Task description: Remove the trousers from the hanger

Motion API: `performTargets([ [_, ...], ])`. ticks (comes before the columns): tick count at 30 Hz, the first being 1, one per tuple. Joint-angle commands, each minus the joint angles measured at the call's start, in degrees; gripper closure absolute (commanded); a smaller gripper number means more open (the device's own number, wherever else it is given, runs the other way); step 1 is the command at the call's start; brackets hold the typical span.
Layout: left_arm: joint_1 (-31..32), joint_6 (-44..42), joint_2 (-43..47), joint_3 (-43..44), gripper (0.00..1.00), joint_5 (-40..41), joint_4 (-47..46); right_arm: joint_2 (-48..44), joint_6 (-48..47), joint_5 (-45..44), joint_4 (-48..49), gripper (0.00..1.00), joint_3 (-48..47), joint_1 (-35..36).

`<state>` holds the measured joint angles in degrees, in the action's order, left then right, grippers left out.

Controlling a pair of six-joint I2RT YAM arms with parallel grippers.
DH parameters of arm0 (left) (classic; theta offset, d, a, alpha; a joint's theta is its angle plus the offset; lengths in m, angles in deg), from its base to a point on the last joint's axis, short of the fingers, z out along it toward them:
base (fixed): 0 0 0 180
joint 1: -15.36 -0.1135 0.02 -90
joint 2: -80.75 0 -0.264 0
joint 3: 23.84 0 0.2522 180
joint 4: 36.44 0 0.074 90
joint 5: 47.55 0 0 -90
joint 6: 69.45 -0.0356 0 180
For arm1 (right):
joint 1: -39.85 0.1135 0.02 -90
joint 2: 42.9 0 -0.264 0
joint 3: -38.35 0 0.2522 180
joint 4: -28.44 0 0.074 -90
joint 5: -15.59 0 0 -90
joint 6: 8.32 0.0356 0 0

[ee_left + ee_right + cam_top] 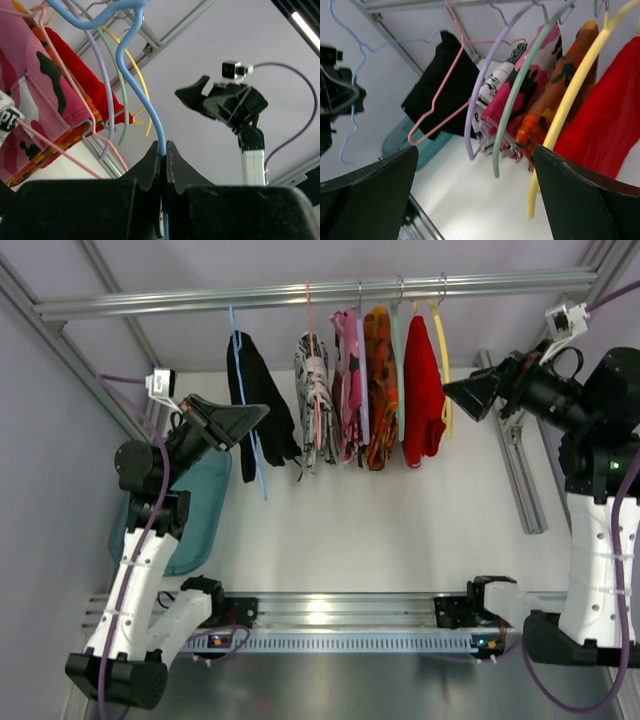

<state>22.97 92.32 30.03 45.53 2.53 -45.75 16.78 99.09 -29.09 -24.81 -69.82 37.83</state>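
Table [400, 530]: white and bare under the clothes. If the garment drops here, it must be picked up again.
Rail [320, 292]: metal bar across the back with every hanger but the light-blue one hooked over it. A hard sideways tug could pull a hook off.
Trousers [262, 390]: plain black, at the left end of the row and draped on the light-blue wire. In the right wrist view they [447, 85] hang bunched at one end. How they are looped I cannot tell.
Teal bin [200, 510]: on the table below the left arm, near the trousers.
Patterned garment [315, 390]: black-and-white, just beside the trousers. A reach that strays right would grab it instead.
Hanger [257, 465]: light blue, swung off vertical, its lower part slanting away from the left arm.
Right gripper [462, 395]: jaws spread wide and holding nothing. It sits near the red garment [422, 390], well apart from the trousers.
Left gripper [255, 415]: pinched tight on the hanger wire [156, 125], with the wire running between the closed fingertips [164, 150].
Pink hanger [312, 340]: next along the rail, and likely to snag as the right arm crosses.
Dangling cord [300, 470]: thin and dark, probably a drawstring. It could catch on the wire as the cloth slides.
Grip risk: thin round wire may slip or twist in the pinch once the cloth is pulled.
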Motion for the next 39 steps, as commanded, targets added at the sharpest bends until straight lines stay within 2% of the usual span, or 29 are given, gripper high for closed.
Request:
performTargets([
  [1,0.12,-6.20,5.80,-3.65,1.00,-0.68,-7.44,4.29,9.65,3.37,11.35,0.01,-3.32,1.58],
  [11,-0.23,-9.46,14.42,-10.00,1.00,0.90,2.15,15.45,15.01,-2.60,16.54,0.00,-10.61,22.65],
  [15,-1.64,-9.45,14.24,-9.04,1.00,-0.07,2.24,20.47,19.77,-3.13,21.11,0.05,-13.16,27.50],
  [25,-2.87,-12.00,12.84,-3.68,1.00,-1.82,2.24,36.80,19.23,-10.42,17.86,0.08,-27.92,46.65],
  [29,-3.13,-13.93,11.52,-0.69,1.00,-2.88,2.15,40.68,23.80,-10.43,19.61,0.07,-29.34,48.51],
  [32,-3.13,-14.55,10.73,0.72,1.00,-3.41,2.24,42.88,28.81,-10.52,20.85,0.11,-29.43,49.39],
  [39,-3.13,-15.08,9.41,0.90,1.00,-4.20,2.24,48.77,33.12,-7.53,26.99,0.14,-34.08,51.33],
])
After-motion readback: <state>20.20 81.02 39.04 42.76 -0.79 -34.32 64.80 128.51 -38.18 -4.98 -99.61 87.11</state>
